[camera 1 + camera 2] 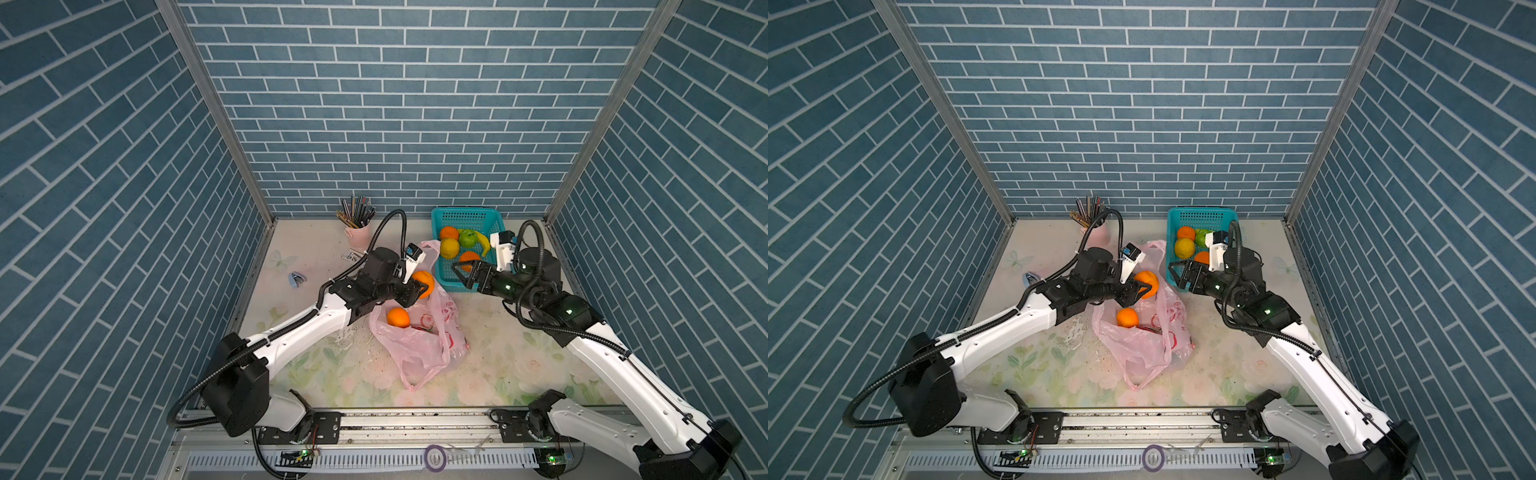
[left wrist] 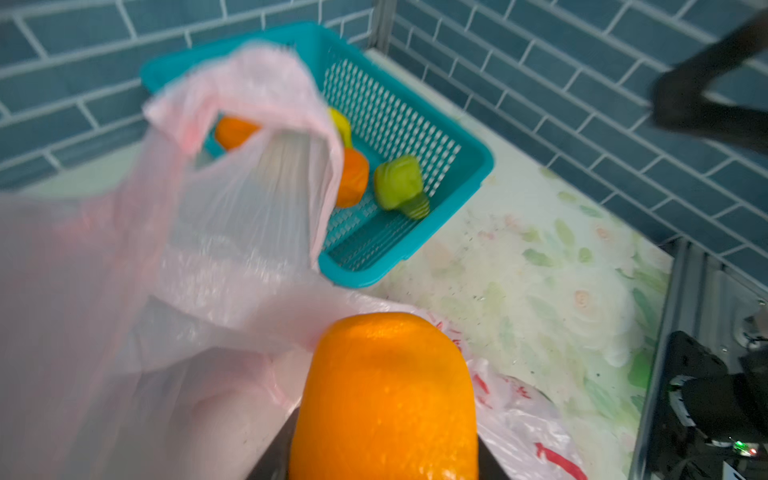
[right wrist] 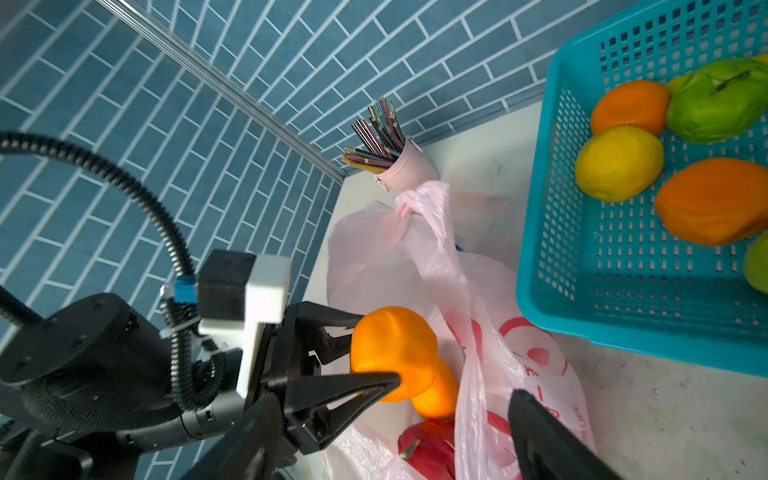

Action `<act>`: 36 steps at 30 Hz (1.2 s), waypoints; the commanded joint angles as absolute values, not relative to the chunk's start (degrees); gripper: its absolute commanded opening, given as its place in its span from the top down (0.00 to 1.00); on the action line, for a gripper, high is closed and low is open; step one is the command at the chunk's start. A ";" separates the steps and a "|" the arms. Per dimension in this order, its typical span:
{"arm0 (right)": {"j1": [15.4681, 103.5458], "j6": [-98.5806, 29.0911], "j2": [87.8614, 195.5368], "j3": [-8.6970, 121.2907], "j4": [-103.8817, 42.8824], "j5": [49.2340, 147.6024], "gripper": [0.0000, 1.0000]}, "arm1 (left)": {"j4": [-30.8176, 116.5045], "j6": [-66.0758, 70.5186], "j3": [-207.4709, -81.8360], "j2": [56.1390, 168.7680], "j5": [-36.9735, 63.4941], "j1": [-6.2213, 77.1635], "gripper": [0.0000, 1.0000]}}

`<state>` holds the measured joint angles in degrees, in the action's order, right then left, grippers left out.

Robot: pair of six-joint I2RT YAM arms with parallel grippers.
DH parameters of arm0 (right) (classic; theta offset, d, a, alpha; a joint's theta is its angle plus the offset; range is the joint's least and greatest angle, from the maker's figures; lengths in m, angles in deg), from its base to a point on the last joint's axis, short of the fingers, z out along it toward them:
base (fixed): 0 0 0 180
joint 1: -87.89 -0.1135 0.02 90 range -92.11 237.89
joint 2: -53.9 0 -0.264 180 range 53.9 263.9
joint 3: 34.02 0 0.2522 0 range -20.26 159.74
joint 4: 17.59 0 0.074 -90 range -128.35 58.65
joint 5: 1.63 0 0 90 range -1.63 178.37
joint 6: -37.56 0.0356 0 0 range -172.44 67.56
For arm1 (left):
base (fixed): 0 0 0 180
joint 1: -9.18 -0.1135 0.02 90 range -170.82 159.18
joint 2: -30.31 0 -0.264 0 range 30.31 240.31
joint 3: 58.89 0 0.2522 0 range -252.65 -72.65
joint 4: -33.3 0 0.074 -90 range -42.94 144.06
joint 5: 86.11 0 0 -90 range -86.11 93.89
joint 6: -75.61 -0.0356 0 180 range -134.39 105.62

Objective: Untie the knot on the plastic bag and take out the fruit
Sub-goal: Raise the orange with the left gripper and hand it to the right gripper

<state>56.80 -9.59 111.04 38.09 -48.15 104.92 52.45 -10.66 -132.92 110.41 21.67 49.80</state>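
The pink plastic bag [image 1: 419, 345] [image 1: 1142, 347] lies mid-table with its mouth open and its two handle loops apart; no knot shows. My left gripper [image 1: 420, 286] [image 1: 1142, 287] [image 2: 384, 465] [image 3: 380, 349] is shut on an orange [image 1: 425, 282] [image 2: 386, 395], held just above the bag's far end. A second orange [image 1: 398, 318] [image 3: 436, 395] and a red dragon fruit [image 3: 428, 449] lie inside the bag. My right gripper [image 1: 460, 275] [image 1: 1174, 276] stands open and holds nothing, at the near left corner of the teal basket [image 1: 446, 284].
The basket [image 3: 540, 270] holds two oranges, a lemon [image 1: 450, 248], a green apple [image 1: 468, 238] and a banana [image 1: 482, 245]. A pink cup of pencils [image 1: 357, 232] stands at the back wall. A small blue object [image 1: 296, 279] lies at the left; tiled walls enclose three sides.
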 commanded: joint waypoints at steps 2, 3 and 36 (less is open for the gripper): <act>60.34 -7.92 109.79 38.99 -44.49 117.10 0.13 | 37.99 -16.98 -130.28 105.44 28.90 49.39 0.60; 60.74 -8.42 109.48 38.71 -43.31 118.65 0.13 | 36.27 -16.58 -130.32 104.97 29.42 49.43 0.61; 68.47 26.90 128.57 33.12 24.43 127.51 0.22 | 16.85 55.78 -150.02 119.71 30.51 46.63 0.64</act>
<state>68.36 20.59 127.79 30.99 15.57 126.34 20.52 51.42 -147.59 119.10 31.53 46.55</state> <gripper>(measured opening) 0.787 0.497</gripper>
